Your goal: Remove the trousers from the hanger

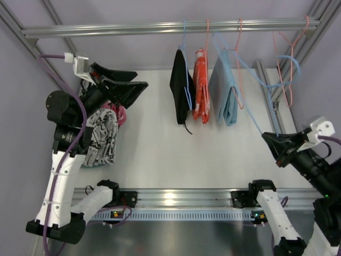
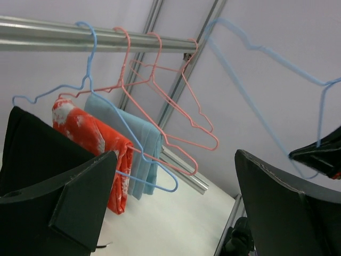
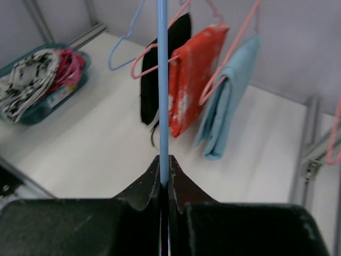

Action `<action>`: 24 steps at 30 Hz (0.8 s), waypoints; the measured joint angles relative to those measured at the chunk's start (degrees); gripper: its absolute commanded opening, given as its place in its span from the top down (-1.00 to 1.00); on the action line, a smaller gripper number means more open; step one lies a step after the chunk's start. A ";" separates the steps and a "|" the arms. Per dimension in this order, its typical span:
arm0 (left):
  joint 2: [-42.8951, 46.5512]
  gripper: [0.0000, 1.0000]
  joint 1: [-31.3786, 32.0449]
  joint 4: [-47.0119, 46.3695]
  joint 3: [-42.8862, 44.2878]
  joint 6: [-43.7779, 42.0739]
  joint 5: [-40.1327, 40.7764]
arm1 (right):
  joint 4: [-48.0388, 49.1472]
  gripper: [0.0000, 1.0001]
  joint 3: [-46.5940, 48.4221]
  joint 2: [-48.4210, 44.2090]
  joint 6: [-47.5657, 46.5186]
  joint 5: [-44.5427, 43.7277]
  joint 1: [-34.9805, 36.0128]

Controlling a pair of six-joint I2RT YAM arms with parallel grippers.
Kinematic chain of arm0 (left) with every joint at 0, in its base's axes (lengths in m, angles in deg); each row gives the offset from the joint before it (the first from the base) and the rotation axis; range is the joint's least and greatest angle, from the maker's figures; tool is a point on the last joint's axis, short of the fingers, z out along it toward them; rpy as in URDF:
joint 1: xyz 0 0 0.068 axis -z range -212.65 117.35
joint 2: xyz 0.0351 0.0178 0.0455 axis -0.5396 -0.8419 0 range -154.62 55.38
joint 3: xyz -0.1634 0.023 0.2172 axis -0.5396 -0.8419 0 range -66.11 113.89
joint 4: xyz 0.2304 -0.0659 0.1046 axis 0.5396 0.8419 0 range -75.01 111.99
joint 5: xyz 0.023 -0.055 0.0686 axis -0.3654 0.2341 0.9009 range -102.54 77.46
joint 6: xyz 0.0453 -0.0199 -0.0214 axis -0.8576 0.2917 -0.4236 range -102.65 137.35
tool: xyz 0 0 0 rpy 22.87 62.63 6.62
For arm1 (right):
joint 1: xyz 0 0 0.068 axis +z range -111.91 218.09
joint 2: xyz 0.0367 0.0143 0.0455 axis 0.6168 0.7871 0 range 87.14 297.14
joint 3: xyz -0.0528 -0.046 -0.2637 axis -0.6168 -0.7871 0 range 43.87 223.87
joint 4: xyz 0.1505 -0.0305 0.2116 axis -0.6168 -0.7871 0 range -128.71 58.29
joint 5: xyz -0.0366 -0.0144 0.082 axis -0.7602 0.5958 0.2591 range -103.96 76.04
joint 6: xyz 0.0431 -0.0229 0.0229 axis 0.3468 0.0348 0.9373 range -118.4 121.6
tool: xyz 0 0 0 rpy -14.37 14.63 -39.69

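Holding the thin wire of an empty blue hanger (image 3: 163, 80), the right gripper (image 3: 164, 162) has its jaws pressed fully together on it, near the front of the counter (image 1: 160, 149). At the left, in a teal basket (image 3: 37, 112), lie the trousers: the white pair with black print (image 1: 104, 133) and, touching it, the pink pair (image 1: 119, 113), both off any hanger. This part looks done. Just behind, the left gripper (image 1: 141, 80) has its jaws wide apart, with nothing between them. Farther back, a black garment (image 1: 180, 88), a red one (image 1: 201, 90) and a light blue one (image 1: 222, 93) hang from the rail (image 1: 133, 28). If these count too, I judge three are left.
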 measured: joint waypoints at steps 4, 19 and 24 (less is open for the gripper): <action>-0.39 -0.97 0.00 1.33 -1.66 -0.79 0.48 | 0.11 1.00 5.60 -2.54 1.09 -5.42 -9.27; -0.61 -0.97 0.00 11.74 -2.32 -8.24 0.85 | -6.49 1.00 -5.49 -4.09 5.07 -13.99 -18.95; -1.27 -0.97 0.00 16.22 -2.49 -10.29 0.72 | -4.96 1.00 -5.75 3.08 3.39 -13.42 -19.15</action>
